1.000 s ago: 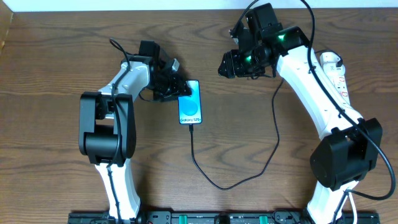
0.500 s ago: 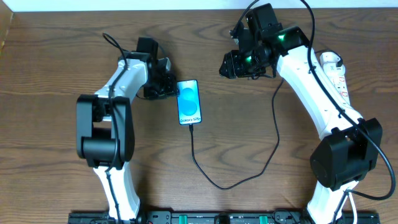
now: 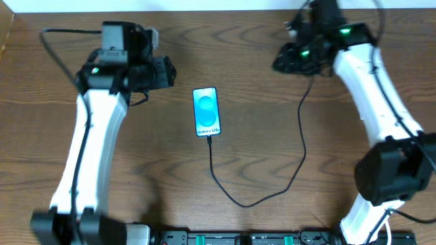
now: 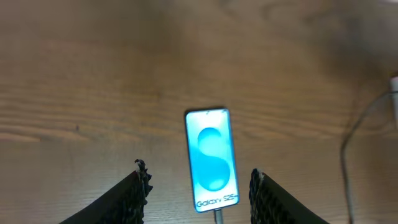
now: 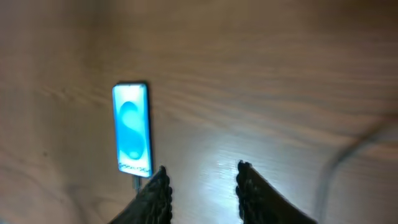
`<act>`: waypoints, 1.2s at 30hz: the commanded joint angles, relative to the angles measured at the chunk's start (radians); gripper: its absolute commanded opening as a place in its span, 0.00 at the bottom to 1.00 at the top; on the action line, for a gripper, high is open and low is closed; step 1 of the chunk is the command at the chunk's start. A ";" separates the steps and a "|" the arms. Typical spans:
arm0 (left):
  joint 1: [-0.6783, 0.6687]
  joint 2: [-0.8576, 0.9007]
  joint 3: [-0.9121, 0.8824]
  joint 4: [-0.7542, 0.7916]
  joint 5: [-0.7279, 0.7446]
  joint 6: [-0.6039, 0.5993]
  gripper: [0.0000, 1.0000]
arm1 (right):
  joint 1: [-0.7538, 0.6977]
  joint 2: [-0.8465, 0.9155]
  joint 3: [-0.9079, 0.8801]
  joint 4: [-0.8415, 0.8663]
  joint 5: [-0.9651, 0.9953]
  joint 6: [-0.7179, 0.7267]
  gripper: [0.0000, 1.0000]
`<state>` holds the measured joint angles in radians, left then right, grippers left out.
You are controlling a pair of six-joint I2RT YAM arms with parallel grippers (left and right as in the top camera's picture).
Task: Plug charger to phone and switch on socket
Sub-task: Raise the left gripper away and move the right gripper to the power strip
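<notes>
- phone [image 3: 206,111] lies flat on the table [image 3: 259,136], about mid-table; screen up and lit; I read "Galaxy S25" near its lower end
- charger [image 3: 300,146] connector sits in the phone's lower end; the cable runs toward the near edge, loops, then goes up on the right and passes under the right arm [image 3: 371,88]; I can't see its far end
- left fingers [image 4: 138,191] are spread wide and hold nothing; raised above the table, left of the phone and clear of it; in the left wrist view the phone shows between them, farther out
- right fingers [image 5: 159,194] are apart with a narrower gap, also empty; they hang over the far right of the table, well apart from the phone; the right wrist view is blurred, with the phone to the left of the fingers
</notes>
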<state>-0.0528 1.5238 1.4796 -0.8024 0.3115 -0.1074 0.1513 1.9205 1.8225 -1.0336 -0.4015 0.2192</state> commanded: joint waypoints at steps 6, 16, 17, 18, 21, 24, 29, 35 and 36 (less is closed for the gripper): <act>0.004 -0.140 0.003 -0.001 -0.018 -0.002 0.74 | -0.292 -0.100 0.008 -0.007 0.007 -0.029 0.01; 0.004 -0.146 0.003 -0.004 -0.018 -0.002 0.95 | -0.523 -0.052 0.008 -0.010 0.002 -0.098 0.01; 0.004 -0.146 0.003 -0.004 -0.018 -0.002 0.95 | -0.540 -0.045 0.007 -0.009 -0.003 -0.106 0.01; 0.004 -0.146 0.003 -0.005 -0.018 -0.002 0.95 | -0.556 -0.037 0.007 -0.008 -0.009 -0.116 0.01; 0.004 -0.146 0.003 -0.005 -0.018 -0.002 0.96 | -0.596 -0.003 0.006 -0.008 -0.047 -0.153 0.01; 0.004 -0.146 0.003 -0.005 -0.018 -0.002 0.96 | -0.625 0.041 0.006 -0.007 -0.061 -0.173 0.01; 0.004 -0.146 0.003 -0.005 -0.018 -0.002 0.96 | -0.653 0.119 0.006 -0.005 -0.073 -0.173 0.01; 0.004 -0.146 0.003 -0.005 -0.018 -0.002 0.96 | -0.666 0.195 0.006 0.006 -0.076 -0.173 0.01; 0.004 -0.146 0.003 -0.005 -0.018 -0.002 0.96 | -0.666 0.207 0.006 0.010 -0.075 -0.173 0.01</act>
<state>-0.0528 1.3804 1.4796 -0.8047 0.3073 -0.1078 -0.5053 2.1021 1.8236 -1.0294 -0.4572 0.0658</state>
